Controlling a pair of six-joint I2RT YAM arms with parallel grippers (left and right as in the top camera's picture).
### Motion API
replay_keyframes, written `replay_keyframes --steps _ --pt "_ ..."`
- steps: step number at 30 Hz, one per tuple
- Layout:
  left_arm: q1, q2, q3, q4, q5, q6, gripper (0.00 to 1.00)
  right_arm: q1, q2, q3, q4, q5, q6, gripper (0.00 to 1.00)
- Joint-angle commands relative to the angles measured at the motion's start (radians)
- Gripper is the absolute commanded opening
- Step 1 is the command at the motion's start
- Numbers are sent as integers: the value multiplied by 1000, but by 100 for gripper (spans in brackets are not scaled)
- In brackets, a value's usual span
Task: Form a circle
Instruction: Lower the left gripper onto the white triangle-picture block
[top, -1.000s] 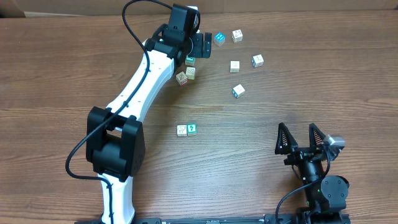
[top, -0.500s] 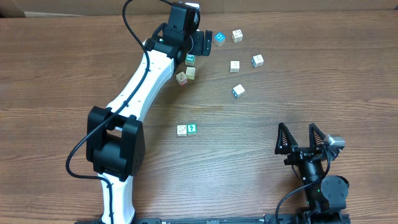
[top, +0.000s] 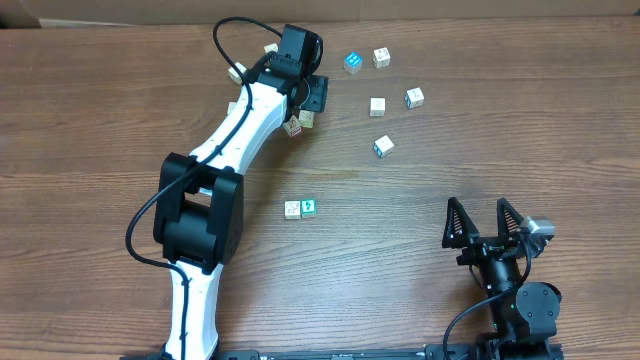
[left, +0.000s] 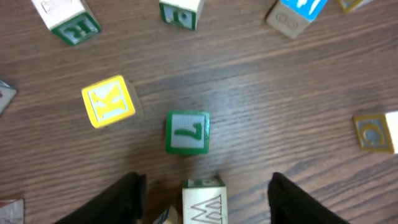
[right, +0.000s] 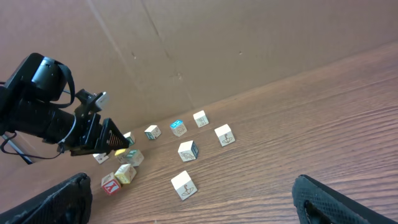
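Small wooden letter blocks lie scattered over the far half of the table. My left gripper (top: 312, 96) (left: 204, 208) hovers low over the left cluster, jaws apart. A white block with a W and a green side (left: 204, 200) sits between its fingers (left: 121, 200), with a gap on both sides. Just beyond lie a green "7" block (left: 187, 132) and a yellow K block (left: 108, 101). A red block (top: 293, 127) and a cream block (top: 307, 117) lie beside the gripper. My right gripper (top: 485, 226) (right: 199, 208) rests open and empty at the near right.
More blocks lie to the right: a blue one (top: 352, 62), cream ones (top: 381, 57) (top: 377, 105) (top: 414, 97) (top: 383, 146). A pair (top: 300, 208) sits mid-table. Three blocks (top: 236, 73) (top: 270, 48) lie left of the arm. A cardboard wall (right: 186, 37) backs the table.
My left arm has lowered its gripper over the left cluster. Its jaws have narrowed. The right arm has stayed still.
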Motion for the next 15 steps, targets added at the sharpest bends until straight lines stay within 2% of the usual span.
replay_keyframes --steps 1,15 --pt "2 0 11 -16 -2 13 55 -8 -8 -10 3 -6 -11 100" --pt "-6 65 11 -50 -1 0 49 -8 -8 -10 3 -6 -11 100"
